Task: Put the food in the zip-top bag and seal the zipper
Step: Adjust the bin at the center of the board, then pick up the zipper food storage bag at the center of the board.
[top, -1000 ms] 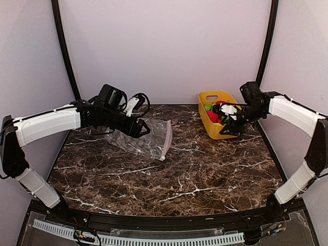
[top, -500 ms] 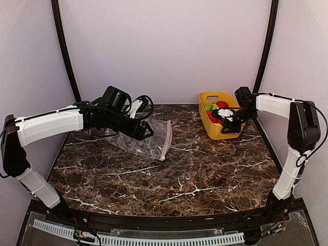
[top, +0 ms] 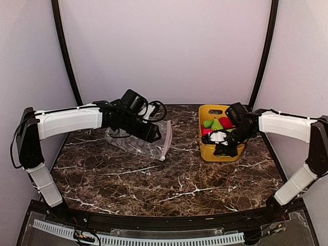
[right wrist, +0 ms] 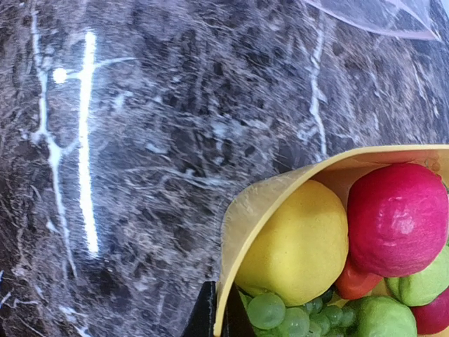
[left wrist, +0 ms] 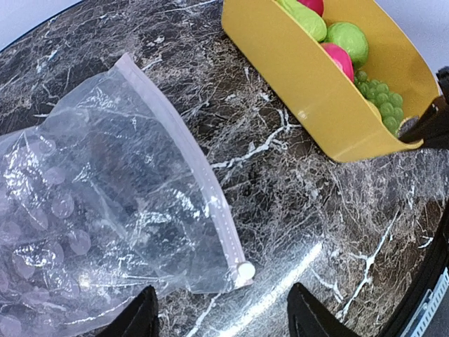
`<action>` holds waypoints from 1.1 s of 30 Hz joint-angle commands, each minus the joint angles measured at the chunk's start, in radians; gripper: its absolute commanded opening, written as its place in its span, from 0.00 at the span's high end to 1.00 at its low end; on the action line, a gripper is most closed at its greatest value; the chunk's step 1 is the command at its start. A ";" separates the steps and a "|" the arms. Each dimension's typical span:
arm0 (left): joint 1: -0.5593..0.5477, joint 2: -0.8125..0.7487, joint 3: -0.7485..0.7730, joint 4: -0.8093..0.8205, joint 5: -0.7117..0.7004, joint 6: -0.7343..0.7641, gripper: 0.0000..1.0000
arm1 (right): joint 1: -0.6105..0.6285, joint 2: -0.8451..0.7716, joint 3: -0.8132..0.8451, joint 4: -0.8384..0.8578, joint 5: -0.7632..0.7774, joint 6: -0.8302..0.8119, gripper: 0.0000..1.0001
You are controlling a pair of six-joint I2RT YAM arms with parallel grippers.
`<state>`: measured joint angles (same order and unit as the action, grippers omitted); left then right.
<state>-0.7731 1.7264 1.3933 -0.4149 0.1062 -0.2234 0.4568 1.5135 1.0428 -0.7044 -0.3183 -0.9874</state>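
Two shifts stand out from above. The yellow plastic basket (top: 210, 152) now sits closer to the robot and turned a little compared with a second ago, pulled by the right gripper (top: 226, 147), which sits at its near-right rim. The left gripper (top: 154, 135) has meanwhile slid along the clear crinkly zip-top bag (top: 143, 148) toward the basket and now hangs over the bag end facing it. The bag lies flat on the dark marble table (top: 179, 179), well left of the basket, its pale zipper strip (top: 167, 139) along the basket-facing edge. The plastic toy food (top: 215, 124) is all in the basket; none is in the bag.

Seen by the left wrist, the fingers (left wrist: 137, 314) are spread wide, holding nothing, above the zipper's near end where a small white slider (left wrist: 245, 269) sits. The basket lies just beyond, bare marble between them.

At the right wrist, the two dark fingers appear pinched on the basket's thin wall, one inside, one outside. A yellow round fruit (right wrist: 302, 246), a red round one (right wrist: 400, 217) and green grapes (right wrist: 280, 317) crowd just inside.

Judging from this, the food supply has been brought nearer the bag, yet the mouth looks closed, so opening it comes first.
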 commanded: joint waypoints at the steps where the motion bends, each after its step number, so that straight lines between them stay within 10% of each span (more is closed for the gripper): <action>1: -0.062 0.075 0.129 -0.102 -0.155 0.012 0.39 | 0.113 -0.058 -0.089 -0.082 -0.050 0.051 1.00; 5: -0.104 0.187 0.263 -0.185 -0.326 -0.001 0.39 | 0.204 -0.080 -0.128 -0.080 -0.020 0.091 1.00; 17: -0.156 0.539 0.693 -0.450 -0.604 -0.024 0.35 | 0.113 -0.285 -0.072 -0.054 -0.117 0.242 0.51; 26: -0.162 0.700 0.831 -0.501 -0.750 0.016 0.37 | 0.000 -0.323 -0.088 0.013 -0.123 0.306 0.45; 33: -0.164 0.744 0.899 -0.503 -0.808 0.062 0.79 | -0.053 -0.280 -0.056 0.031 -0.156 0.366 0.45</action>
<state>-0.9318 2.4767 2.2398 -0.8722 -0.6399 -0.1886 0.4210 1.2114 0.9535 -0.7052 -0.4431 -0.6701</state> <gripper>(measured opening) 0.341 0.551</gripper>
